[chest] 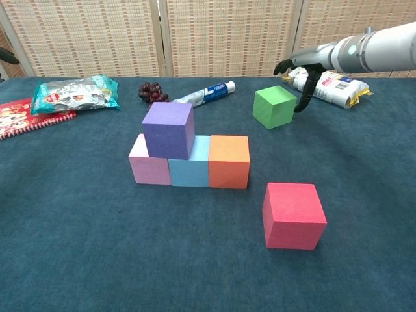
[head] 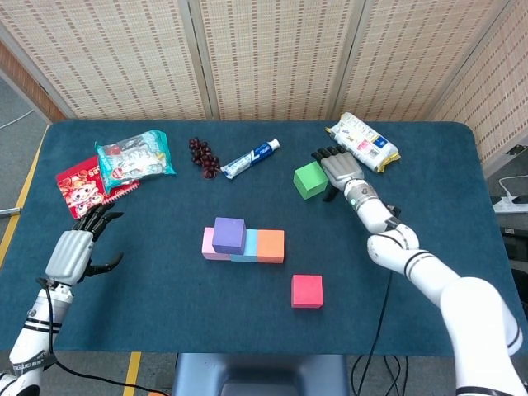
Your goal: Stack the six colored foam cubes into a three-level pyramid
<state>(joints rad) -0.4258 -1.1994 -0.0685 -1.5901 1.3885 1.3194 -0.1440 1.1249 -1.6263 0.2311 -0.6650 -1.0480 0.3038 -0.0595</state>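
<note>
A pink cube (head: 208, 245), a light blue cube (chest: 194, 168) and an orange cube (head: 271, 246) stand in a row mid-table. A purple cube (head: 229, 234) sits on top, over the pink and blue ones. The red cube (head: 307, 290) lies alone in front to the right. The green cube (head: 309, 179) lies at the back right. My right hand (head: 338, 169) hovers just right of the green cube, fingers spread, holding nothing; the chest view shows that hand (chest: 300, 68) beside the green cube (chest: 274, 106). My left hand (head: 73, 248) is open, far left near the table edge.
At the back left lie a snack bag (head: 134, 156) and a red booklet (head: 85, 186). Dark grapes (head: 203, 156) and a toothpaste tube (head: 250, 157) lie behind the stack. A white packet (head: 363, 141) lies just behind my right hand.
</note>
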